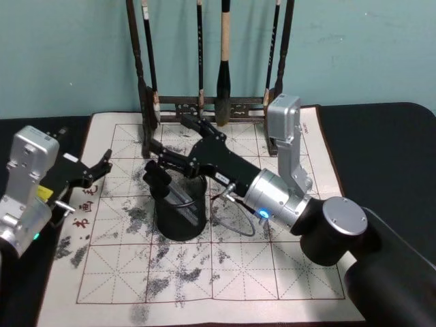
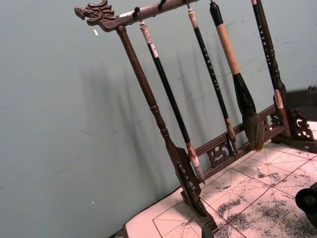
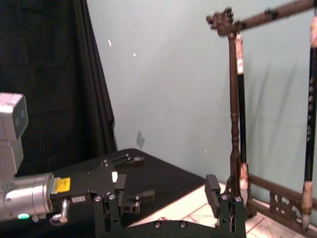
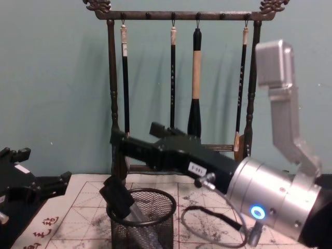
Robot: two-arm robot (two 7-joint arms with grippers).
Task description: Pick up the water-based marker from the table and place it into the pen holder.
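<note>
Black wire mesh forms the pen holder (image 1: 180, 214), which stands on the ink-stained calligraphy mat (image 1: 286, 272) in front of the wooden brush rack (image 4: 176, 15). The right gripper (image 4: 120, 174) hangs over the holder's rim, its fingers spread apart, and a pale grey shaft, most likely the water-based marker (image 4: 136, 213), leans inside the mesh just below the lower finger. The marker seems already let go, so the step in hand is a clean retreat: lift straight up, keep the fingers spread, and clear the rim before swinging away, or the light holder may tip. The left gripper (image 1: 95, 170) rests parked at the mat's left edge, fingers apart and holding nothing.
</note>
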